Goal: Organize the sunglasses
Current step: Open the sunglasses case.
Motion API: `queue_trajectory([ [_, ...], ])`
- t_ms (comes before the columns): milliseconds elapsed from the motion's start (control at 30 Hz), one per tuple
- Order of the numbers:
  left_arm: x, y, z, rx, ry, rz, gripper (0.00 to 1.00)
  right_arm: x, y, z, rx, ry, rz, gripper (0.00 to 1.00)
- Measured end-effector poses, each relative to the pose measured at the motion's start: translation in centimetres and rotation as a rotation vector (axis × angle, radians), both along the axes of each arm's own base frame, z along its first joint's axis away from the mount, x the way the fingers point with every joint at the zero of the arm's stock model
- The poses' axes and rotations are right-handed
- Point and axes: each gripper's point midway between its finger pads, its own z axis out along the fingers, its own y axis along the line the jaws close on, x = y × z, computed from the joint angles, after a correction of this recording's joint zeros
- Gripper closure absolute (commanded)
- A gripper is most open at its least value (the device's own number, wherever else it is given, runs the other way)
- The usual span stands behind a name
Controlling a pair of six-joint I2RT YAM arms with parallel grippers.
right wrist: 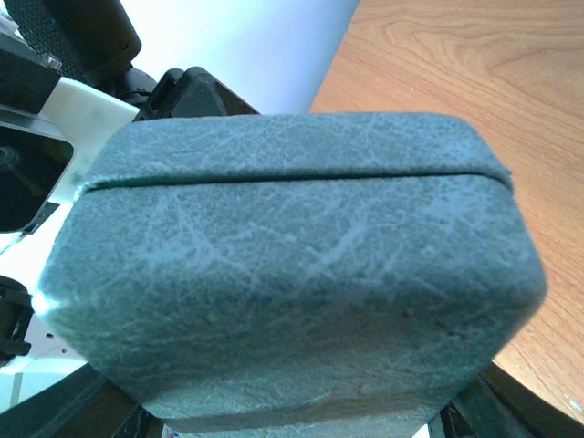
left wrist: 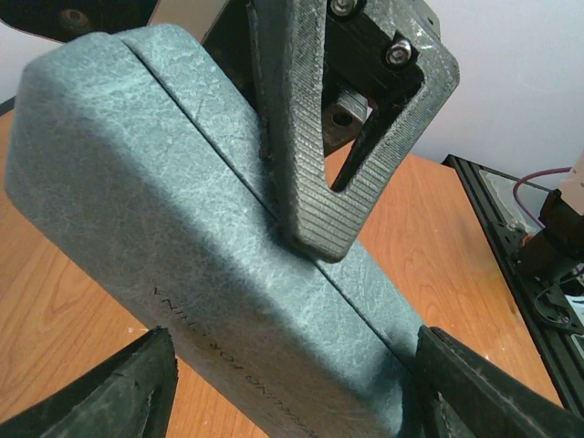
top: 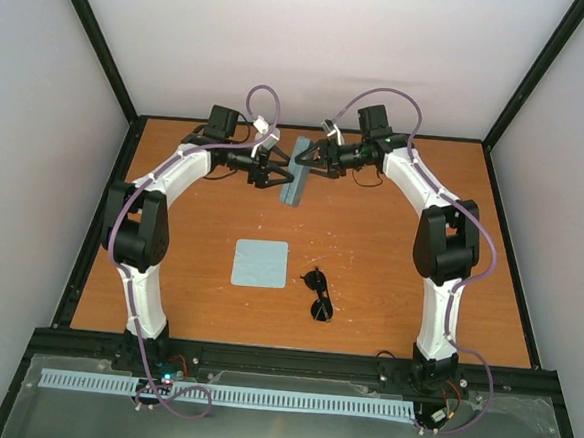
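The sunglasses [top: 318,293] lie on the table at front centre, black with round dark lenses, far from both grippers. The grey-blue case [top: 294,183] is closed and held up at the back centre. My left gripper [top: 274,168] straddles it from the left, and in the left wrist view [left wrist: 292,365] its two fingers are closing on either side of the case [left wrist: 182,210]. My right gripper [top: 302,163] holds the case's far end, with one of its fingers [left wrist: 310,182] lying on the seam. The case [right wrist: 292,265] fills the right wrist view, where the right gripper [right wrist: 292,415] is nearly hidden.
A pale blue square cloth [top: 260,263] lies flat on the table, left of the sunglasses. Black frame rails [top: 292,359] run along the table's front and sides. White walls enclose the back.
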Motion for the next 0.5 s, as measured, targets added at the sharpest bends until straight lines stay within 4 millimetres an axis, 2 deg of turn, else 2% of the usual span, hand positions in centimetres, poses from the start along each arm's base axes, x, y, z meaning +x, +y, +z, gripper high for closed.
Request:
queue_trajectory([
  [233,-0.6,-0.3,-0.5,0.008,0.008,-0.017,0.32,-1.1,-0.5,-0.2,-0.026,-0.012,0.012,0.88],
  [300,-0.7,-0.3,-0.6,0.009,0.008,-0.020,0.32,-1.1,-0.6,-0.3,-0.028,-0.015,0.014,0.95],
  [500,-1.0,-0.3,-0.8,0.014,0.011,-0.027,0.33,-1.5,-0.7,-0.3,-0.034,-0.025,0.024,0.97],
])
